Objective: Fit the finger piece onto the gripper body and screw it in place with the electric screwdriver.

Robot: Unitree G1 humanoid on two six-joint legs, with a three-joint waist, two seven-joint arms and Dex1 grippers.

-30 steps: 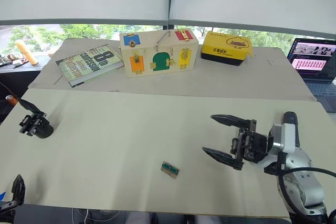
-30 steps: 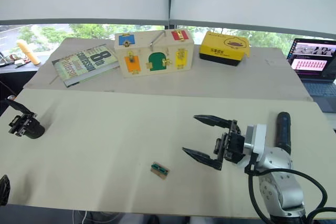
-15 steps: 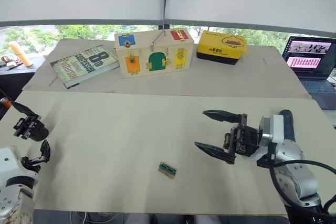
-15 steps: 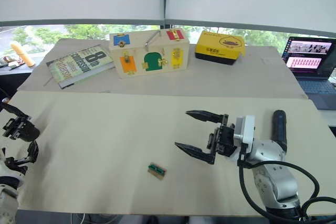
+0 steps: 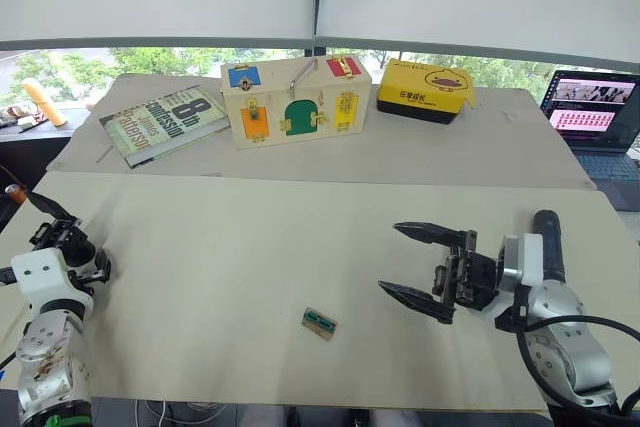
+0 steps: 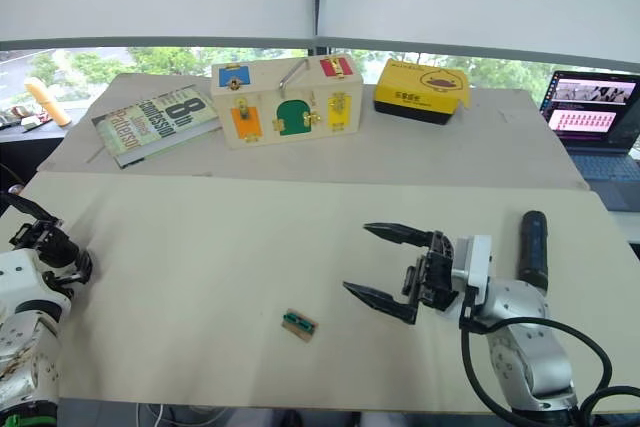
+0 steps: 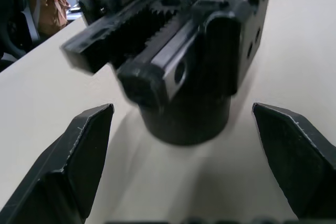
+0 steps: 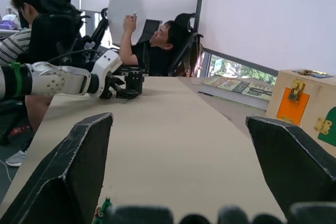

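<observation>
Two robot end effectors over a pale beige counter (image 5: pixel 250 247), both spread wide and holding nothing.

Taking the small flat tan-and-green rectangular block (image 5: pixel 321 322) near the counter's front edge as the landmark: far to its left, at the counter's left edge, the left end effector (image 7: pixel 184 161) has its black fingers (image 7: pixel 79 156) well apart on either side of the small black blocky gripper body (image 7: pixel 184 61), not touching it. Just right of the block, the right end effector (image 5: pixel 415 267) hovers with its two long black pointed fingers (image 5: pixel 430 234) far apart. Further right lies the thick black cylindrical electric screwdriver (image 5: pixel 549 244).
</observation>
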